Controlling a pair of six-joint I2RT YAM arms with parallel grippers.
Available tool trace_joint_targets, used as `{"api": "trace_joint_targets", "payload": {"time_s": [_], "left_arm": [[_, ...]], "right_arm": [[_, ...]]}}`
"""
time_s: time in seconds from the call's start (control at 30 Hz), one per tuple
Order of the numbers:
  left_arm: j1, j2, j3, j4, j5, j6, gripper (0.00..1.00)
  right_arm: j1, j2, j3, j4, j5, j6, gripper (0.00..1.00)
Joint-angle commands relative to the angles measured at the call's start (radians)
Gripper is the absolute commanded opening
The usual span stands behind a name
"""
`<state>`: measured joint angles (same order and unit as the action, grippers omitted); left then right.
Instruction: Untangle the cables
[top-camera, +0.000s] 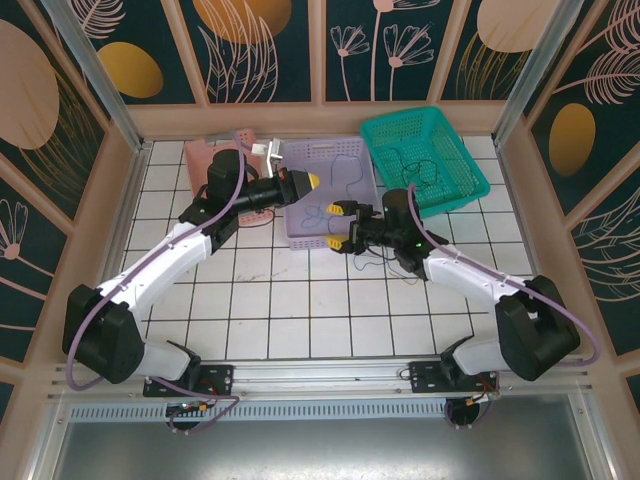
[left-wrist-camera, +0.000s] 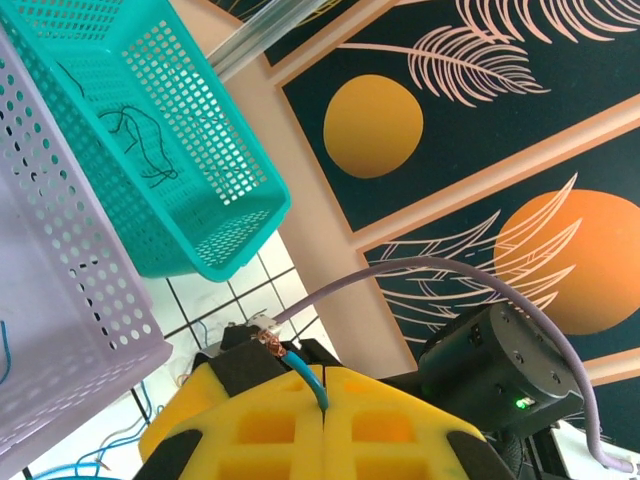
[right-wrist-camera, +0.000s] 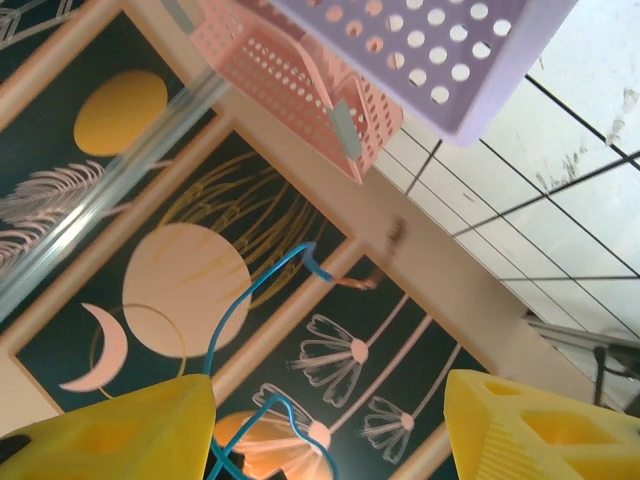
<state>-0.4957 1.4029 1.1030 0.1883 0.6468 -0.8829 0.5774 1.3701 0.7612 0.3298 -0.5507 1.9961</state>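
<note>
Left claw (left-wrist-camera: 325, 398): I'm pinching a blue wire (left-wrist-camera: 311, 378), anchoring it, I judge. Right claw (right-wrist-camera: 330, 425) is hanging spread by the purple basket's (right-wrist-camera: 440, 50) near edge, a blue strand (right-wrist-camera: 225, 330) looping off it.

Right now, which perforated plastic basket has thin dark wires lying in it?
The teal basket, back right; the lavender basket holds blue wire.

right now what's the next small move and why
Probably close the right end effector on the blue loop: the left one is shut on a blue wire, while the right end effector is open with a blue loop beside one finger, so the loop may slide free.
</note>
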Motion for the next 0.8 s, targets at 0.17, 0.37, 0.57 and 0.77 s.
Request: {"api": "trace_joint_targets", "payload": {"time_s": [0.17, 0.37, 0.57, 0.77], "left_arm": [[-0.015, -0.041, -0.033, 0.101, 0.019, 0.005, 0.00], [-0.027, -0.049, -0.038, 0.105, 0.009, -0.003, 0.00], [-0.028, -0.065, -0.027, 0.076, -0.026, 0.001, 0.00], [-0.025, -0.100, 0.101, -0.096, -0.248, 0.042, 0.00]], "right_arm": [[0.014, 0.117, 0.055, 0.161, 0.078, 0.232, 0.59], [0.007, 0.151, 0.058, 0.148, 0.095, 0.236, 0.33], [-0.017, 0.132, 0.062, 0.050, 0.116, 0.165, 0.00], [-0.136, 0.004, -0.036, -0.130, 0.129, 0.006, 0.00]]}}
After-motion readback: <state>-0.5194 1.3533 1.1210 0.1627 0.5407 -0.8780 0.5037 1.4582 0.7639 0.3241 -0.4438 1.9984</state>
